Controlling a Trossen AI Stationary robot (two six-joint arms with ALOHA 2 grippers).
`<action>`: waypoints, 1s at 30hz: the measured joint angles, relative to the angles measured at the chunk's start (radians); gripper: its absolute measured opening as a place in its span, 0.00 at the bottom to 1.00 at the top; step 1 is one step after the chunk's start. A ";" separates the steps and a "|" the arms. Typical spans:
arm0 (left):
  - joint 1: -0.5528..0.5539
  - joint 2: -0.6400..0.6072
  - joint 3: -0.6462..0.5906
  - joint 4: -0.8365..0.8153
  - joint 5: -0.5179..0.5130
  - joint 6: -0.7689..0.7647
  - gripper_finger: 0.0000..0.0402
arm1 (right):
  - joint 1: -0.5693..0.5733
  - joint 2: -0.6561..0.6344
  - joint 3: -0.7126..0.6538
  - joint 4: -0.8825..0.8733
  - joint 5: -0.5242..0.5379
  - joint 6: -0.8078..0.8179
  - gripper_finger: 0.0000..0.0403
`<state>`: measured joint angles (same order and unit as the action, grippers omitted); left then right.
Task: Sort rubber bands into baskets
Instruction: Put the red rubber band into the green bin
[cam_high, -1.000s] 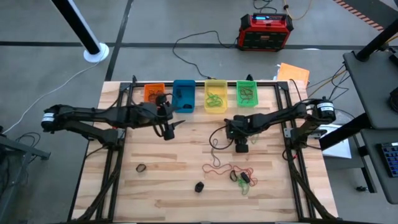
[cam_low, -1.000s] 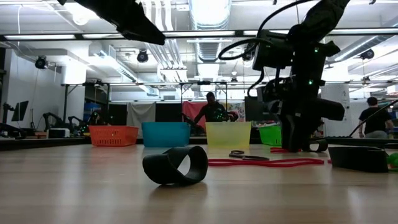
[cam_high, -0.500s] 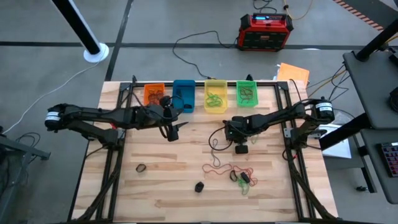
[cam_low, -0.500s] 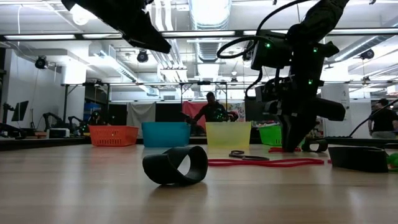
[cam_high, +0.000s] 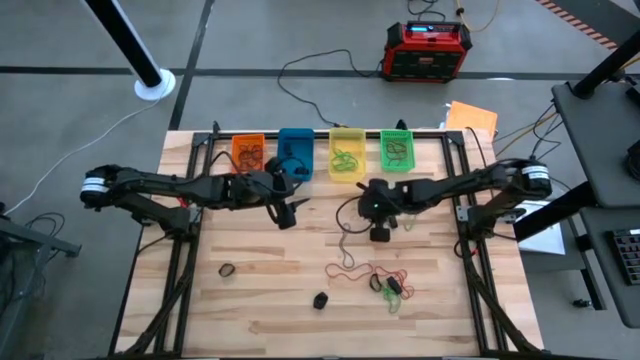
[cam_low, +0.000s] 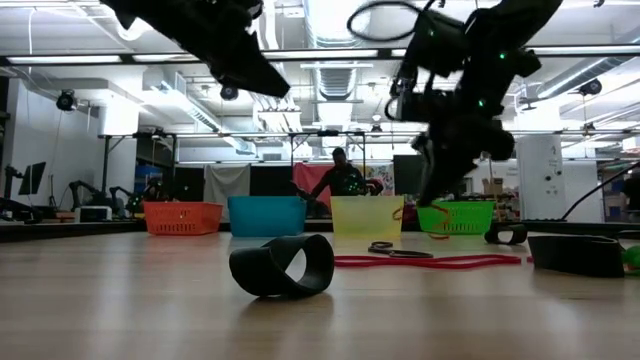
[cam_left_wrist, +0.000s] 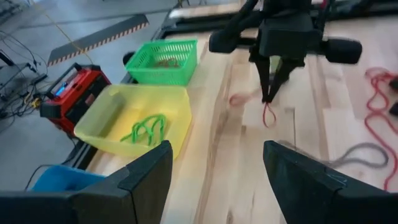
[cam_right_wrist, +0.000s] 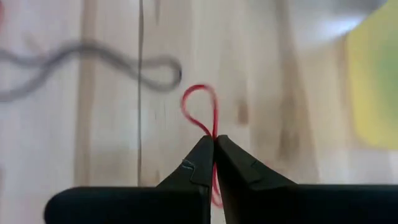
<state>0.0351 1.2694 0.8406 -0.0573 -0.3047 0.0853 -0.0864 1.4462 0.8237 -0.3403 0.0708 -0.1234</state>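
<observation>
Nearest us, several rubber bands (cam_high: 385, 280) still lie loose on the bench (cam_high: 260, 300), so we judge the sorting only partly done. Mid-bench, our right gripper (cam_right_wrist: 214, 140) has its jaws pressed together, pinching a red band (cam_right_wrist: 200, 106) lifted clear of the wood. Our left gripper (cam_left_wrist: 214, 168) waits beside it with jaws spread, holding nothing. Farthest, the baskets (cam_high: 320, 152) already hold some bands; green loops show in the yellow basket (cam_left_wrist: 140, 118).

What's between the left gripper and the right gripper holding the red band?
A grey band on the table between left gripper and right gripper with its red band, per the high view.
</observation>
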 joint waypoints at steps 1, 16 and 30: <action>-0.002 0.000 0.000 0.014 0.000 -0.001 0.59 | 0.000 -0.018 -0.005 0.026 0.000 0.000 0.02; -0.027 -0.045 0.000 0.095 0.000 -0.024 0.59 | -0.058 -0.200 -0.184 0.790 0.027 -0.038 0.02; -0.041 -0.038 -0.001 0.110 0.001 -0.063 0.59 | -0.152 -0.180 -0.195 0.845 0.940 -0.014 0.02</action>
<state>-0.0059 1.2316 0.8394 0.0528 -0.3038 0.0227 -0.2384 1.2663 0.6289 0.5051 1.0110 -0.1370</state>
